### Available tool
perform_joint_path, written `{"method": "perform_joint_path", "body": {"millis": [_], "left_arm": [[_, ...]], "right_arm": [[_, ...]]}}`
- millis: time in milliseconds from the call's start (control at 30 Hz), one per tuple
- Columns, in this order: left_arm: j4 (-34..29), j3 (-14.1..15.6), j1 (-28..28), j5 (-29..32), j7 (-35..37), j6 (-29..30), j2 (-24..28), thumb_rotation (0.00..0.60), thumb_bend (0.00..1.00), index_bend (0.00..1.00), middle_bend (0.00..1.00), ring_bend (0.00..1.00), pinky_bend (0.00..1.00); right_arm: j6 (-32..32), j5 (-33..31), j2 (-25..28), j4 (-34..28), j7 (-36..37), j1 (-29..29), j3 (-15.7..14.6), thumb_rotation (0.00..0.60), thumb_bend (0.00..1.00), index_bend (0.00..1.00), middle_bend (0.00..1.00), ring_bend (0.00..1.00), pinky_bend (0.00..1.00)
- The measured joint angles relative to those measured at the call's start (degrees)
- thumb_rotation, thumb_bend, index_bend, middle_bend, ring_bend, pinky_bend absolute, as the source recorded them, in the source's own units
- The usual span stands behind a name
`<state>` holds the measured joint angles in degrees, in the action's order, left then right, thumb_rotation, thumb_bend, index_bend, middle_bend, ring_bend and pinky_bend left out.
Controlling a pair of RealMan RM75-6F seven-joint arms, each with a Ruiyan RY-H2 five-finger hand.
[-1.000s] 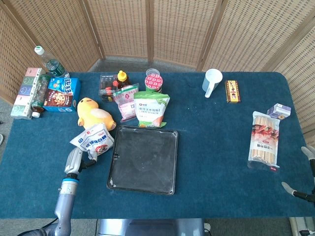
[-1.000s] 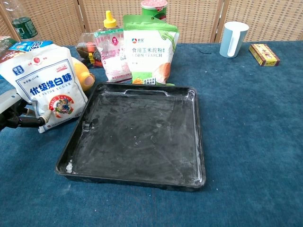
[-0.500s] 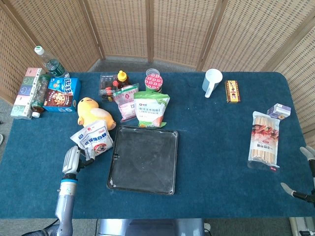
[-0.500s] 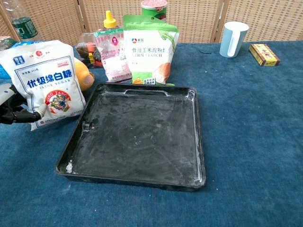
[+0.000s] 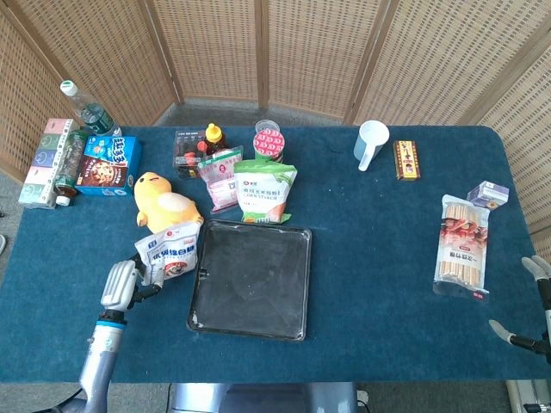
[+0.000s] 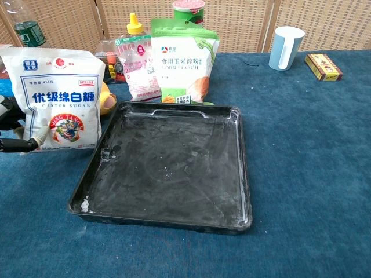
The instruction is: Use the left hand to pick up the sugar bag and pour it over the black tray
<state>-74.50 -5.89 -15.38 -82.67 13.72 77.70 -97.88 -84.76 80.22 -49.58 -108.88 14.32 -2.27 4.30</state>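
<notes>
The white sugar bag (image 5: 170,254) (image 6: 61,101) with blue and red print stands upright just left of the black tray (image 5: 250,280) (image 6: 174,168). My left hand (image 5: 120,284) (image 6: 14,136) grips it at its lower left corner, fingers dark against the bag's edge. The tray lies flat, dusted with white powder. At the table's front right edge my right hand (image 5: 541,301) shows only partly, fingers spread and holding nothing.
A corn starch bag (image 5: 264,189) (image 6: 184,61) and a pink pouch (image 5: 220,176) stand behind the tray. A yellow duck toy (image 5: 164,198) sits behind the sugar bag. A white cup (image 5: 370,144), a pack of bamboo sticks and boxes (image 5: 110,163) lie around.
The sugar bag has swung from a tilt to upright and shifted slightly toward the tray. My left hand has risen a little with it. The right hand is still.
</notes>
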Motion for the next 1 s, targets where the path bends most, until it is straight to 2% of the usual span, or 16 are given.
{"method": "perform_joint_path", "body": {"millis": [200, 433, 667, 1000], "left_arm": [[0.24, 2.13, 0.23, -5.37, 1.46, 3.26, 2.74, 0.6, 0.6, 0.58, 0.5, 0.51, 0.57], [-1.65, 3.72, -1.56, -12.85, 0.01, 5.49, 9.67, 0.6, 0.6, 0.58, 0.5, 0.53, 0.57], [-6.96, 3.74, -5.9, -16.85, -8.51, 2.84, 19.17, 0.6, 0.6, 0.58, 0.51, 0.54, 0.58], [-10.55, 2.9, -12.02, -23.02, -21.86, -1.37, 25.33, 0.6, 0.6, 0.59, 0.53, 0.55, 0.6]], "right_arm": [[-0.18, -0.11, -0.07, -0.05, -0.15, -0.03, 0.02, 0.6, 0.0, 0.0, 0.0, 0.01, 0.0], [-0.16, -0.19, -0.06, -0.06, -0.17, 0.0, 0.01, 0.6, 0.0, 0.0, 0.0, 0.01, 0.0], [-0.38, -0.3, -0.05, -0.2, -0.4, -0.07, 0.04, 0.6, 0.0, 0.0, 0.0, 0.01, 0.0], [-0.43, -0.53, -0.13, -0.1, -0.44, -0.04, 0.12, 0.6, 0.0, 0.0, 0.0, 0.01, 0.0]]}}
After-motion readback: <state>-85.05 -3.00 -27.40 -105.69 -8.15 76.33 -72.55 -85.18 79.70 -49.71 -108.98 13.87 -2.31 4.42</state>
